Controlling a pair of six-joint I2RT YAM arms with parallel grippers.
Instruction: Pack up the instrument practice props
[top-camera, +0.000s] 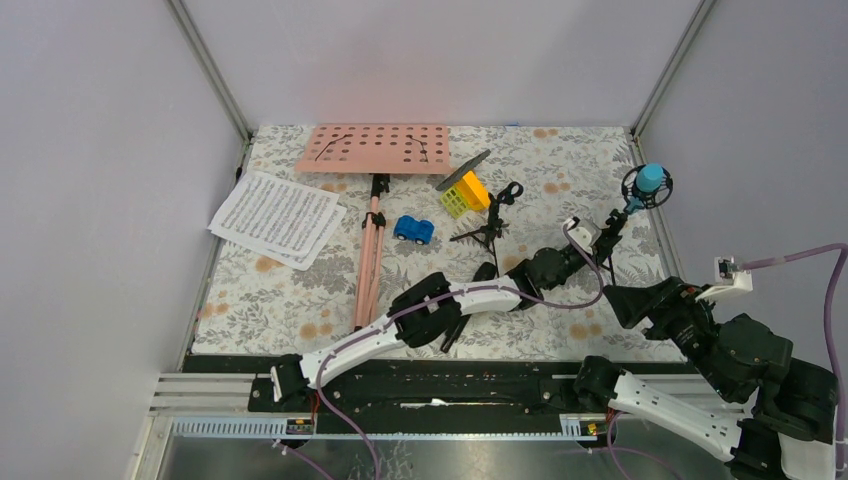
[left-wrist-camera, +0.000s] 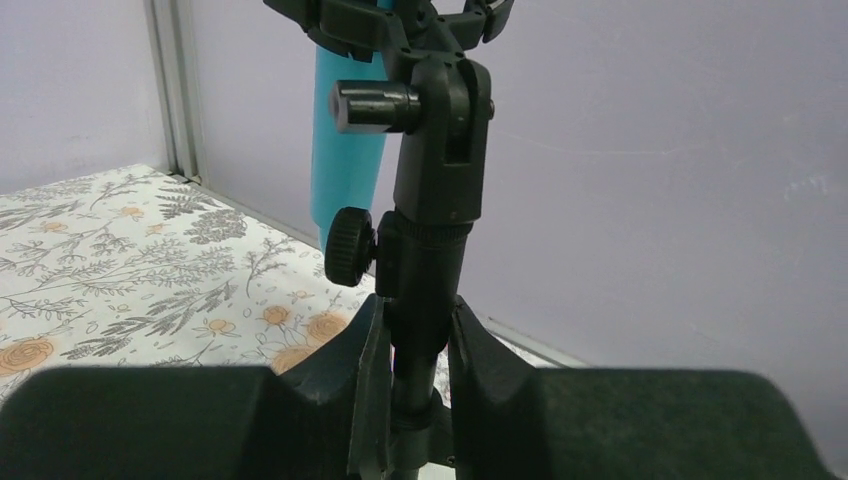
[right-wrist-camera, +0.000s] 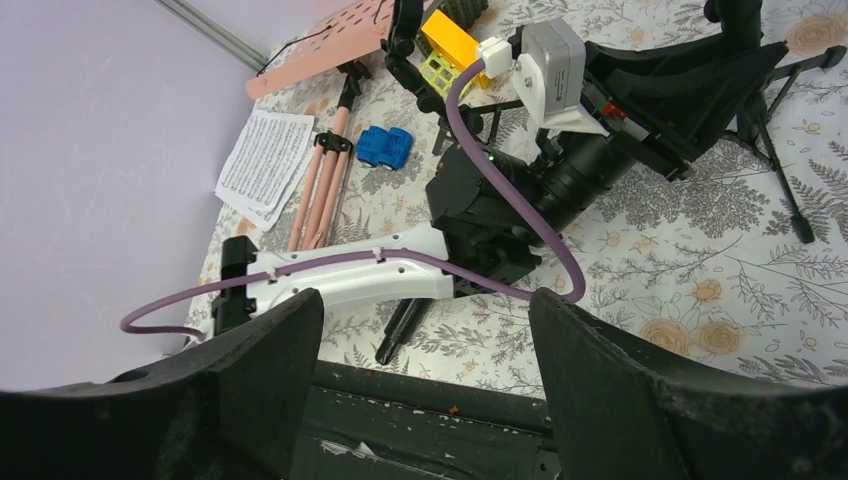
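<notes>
We've got a cloth (top-camera: 270, 300) with grey leaves and orange flowers. On the cloth: pink stand (top-camera: 375, 147), white pages (top-camera: 277, 217) with black notes, blue car (top-camera: 413, 229), yellow-green block (top-camera: 465, 192), teal-blue mic (top-camera: 650, 180).

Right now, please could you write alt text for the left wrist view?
The left gripper holds, between its two dark fingers, the black stand of the upright blue mic. Behind are a floral table and a plain lilac wall.
</notes>
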